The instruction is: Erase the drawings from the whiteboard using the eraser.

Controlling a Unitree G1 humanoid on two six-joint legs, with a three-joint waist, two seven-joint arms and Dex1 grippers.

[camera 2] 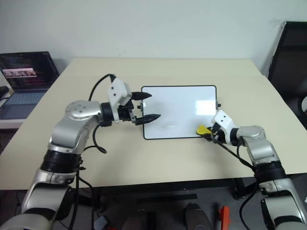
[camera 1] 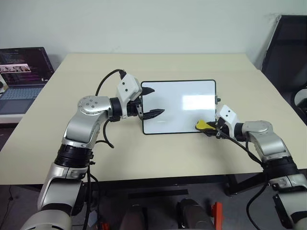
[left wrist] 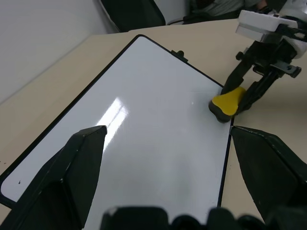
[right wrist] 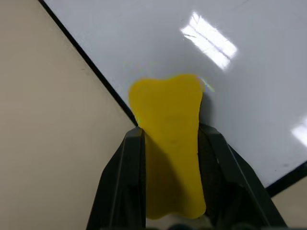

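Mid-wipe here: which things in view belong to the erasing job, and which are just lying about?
Job:
- whiteboard, no red marks visible on it
- eraser, held in the right pincer at the board's near right corner
- left pincer, open over the board's left edge

Lying about:
- laptop, far left
- black chair, far right

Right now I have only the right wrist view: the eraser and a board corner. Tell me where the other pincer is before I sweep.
Observer: The left pincer hangs open over the left short edge of the whiteboard, across from your eraser.
Operator: Check the whole board face for me.
Observer: It looks plain white all over, apart from a glare patch.
Operator: Say which corner I am at.
Observer: The right pincer holds the eraser at the near right corner, overlapping the black frame.
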